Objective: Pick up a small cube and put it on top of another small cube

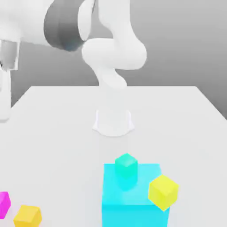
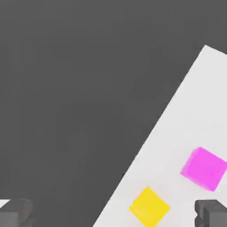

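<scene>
Fingers parted wide and nothing between them, my gripper (image 2: 113, 213) hung over the worktop (image 1: 66, 146) at the exterior view's left. Magenta cube (image 2: 205, 169), the one for lifting, sat on the white surface, apart from my fingertips, with a yellow cube (image 2: 149, 207) near it but not touching. In the hand view, the yellow cube lay closer than the magenta one to a straight edge of the worktop, which ran up to a corner. Toward the exterior view's right, the teal-green cube (image 1: 127, 166), the one to be topped, appeared over the upper face of a large cyan block (image 1: 133, 217), by its far side. A second yellow cube (image 1: 163, 192), tilted, overlapped the block's right side in that view; whether it touched the block, I could not tell. My arm's white base (image 1: 113, 119) stood toward the worktop's far edge.
</scene>
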Tool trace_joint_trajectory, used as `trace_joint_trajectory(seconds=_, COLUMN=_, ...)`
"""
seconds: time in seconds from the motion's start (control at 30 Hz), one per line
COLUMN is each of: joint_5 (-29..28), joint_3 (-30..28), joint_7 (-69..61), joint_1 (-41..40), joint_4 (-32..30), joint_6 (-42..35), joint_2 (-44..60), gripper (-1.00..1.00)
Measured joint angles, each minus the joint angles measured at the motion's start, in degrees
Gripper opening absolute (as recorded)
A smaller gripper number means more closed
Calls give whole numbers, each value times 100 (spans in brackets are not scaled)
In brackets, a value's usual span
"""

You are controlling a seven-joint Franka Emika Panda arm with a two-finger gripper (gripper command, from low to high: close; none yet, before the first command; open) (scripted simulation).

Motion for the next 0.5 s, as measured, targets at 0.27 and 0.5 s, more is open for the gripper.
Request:
trace_joint_trajectory(seconds=0.27, joint_5=723, joint_3=-242, joint_7=793, joint_1=-482, joint_4=98, joint_6=447, joint_2=1651, gripper=0)
trace_joint_trajectory(seconds=0.5, joint_5=1034, joint_3=-130, joint_7=772, joint_1=-678, joint_4=285, joint_6=1120, joint_2=2687, gripper=-100)
